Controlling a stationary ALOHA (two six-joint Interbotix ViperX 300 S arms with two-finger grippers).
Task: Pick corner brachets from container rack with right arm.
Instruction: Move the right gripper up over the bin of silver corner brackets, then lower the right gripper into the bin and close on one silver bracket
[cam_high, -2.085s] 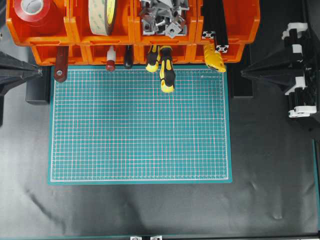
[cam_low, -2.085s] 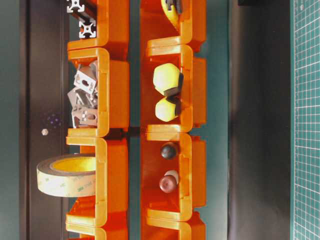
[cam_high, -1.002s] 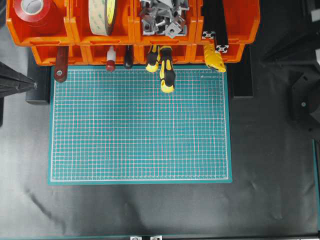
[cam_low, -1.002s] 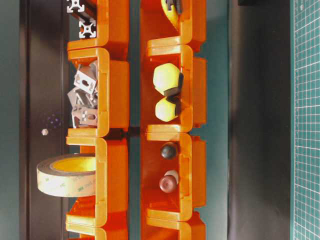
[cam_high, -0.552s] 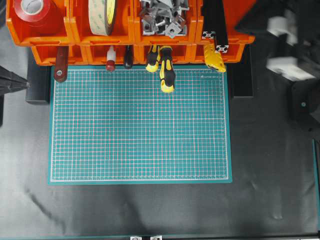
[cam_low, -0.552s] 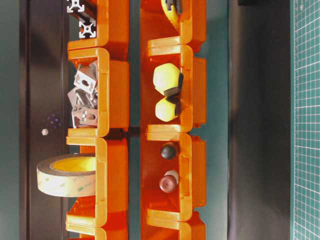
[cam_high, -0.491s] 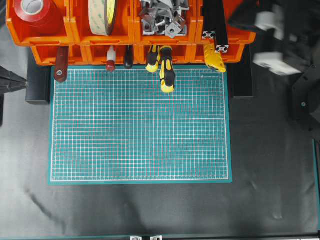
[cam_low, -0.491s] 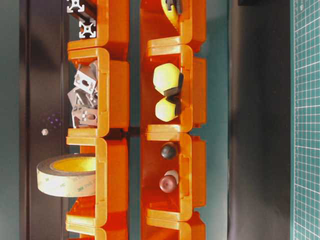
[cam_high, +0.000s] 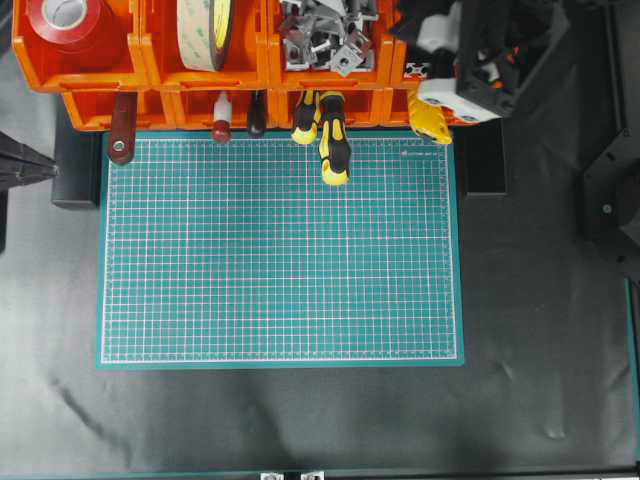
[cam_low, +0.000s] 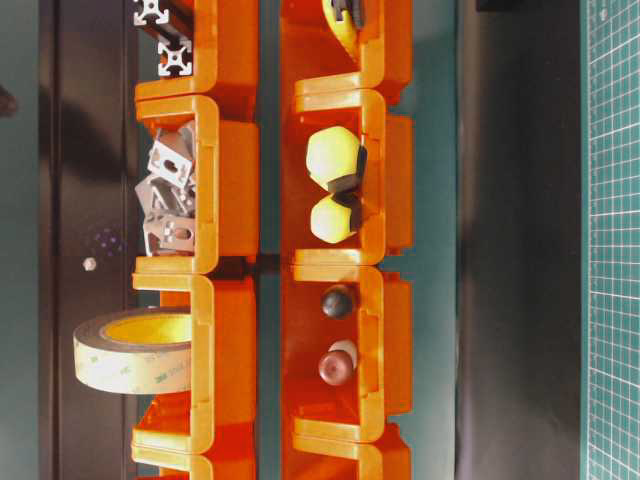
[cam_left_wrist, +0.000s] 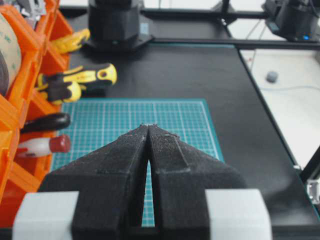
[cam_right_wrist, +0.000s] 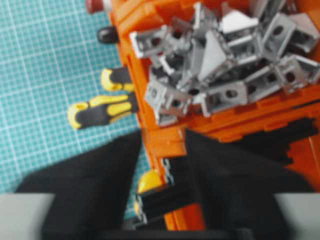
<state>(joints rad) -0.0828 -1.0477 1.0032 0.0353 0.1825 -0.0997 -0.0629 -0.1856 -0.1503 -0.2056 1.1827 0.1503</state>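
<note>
From overhead, the container rack (cam_high: 240, 60) runs along the far edge of the green mat (cam_high: 280, 250), and the corner brachets (cam_high: 325, 35) lie heaped in a far-row bin, third from the left. The right arm (cam_high: 490, 45) hangs over the rack's right end, above the bin of black slotted bars (cam_high: 425, 70); its jaws cannot be made out from this height. The left arm's tip (cam_high: 25, 170) sits at the left edge, off the mat. The table-level view shows the brachets (cam_low: 165, 195) piled against their bin's orange wall, with a tape roll (cam_low: 135, 350) in the neighbouring bin and two yellow handle ends (cam_low: 332, 185) in the other row. The left wrist camera shows the left gripper (cam_left_wrist: 149, 131) with jaws pressed together, holding nothing, off the mat (cam_left_wrist: 150, 120). The right wrist camera shows the right gripper (cam_right_wrist: 162, 140) with jaws apart and empty, over the rack wall near the brachets (cam_right_wrist: 220, 75), not touching them.
</note>
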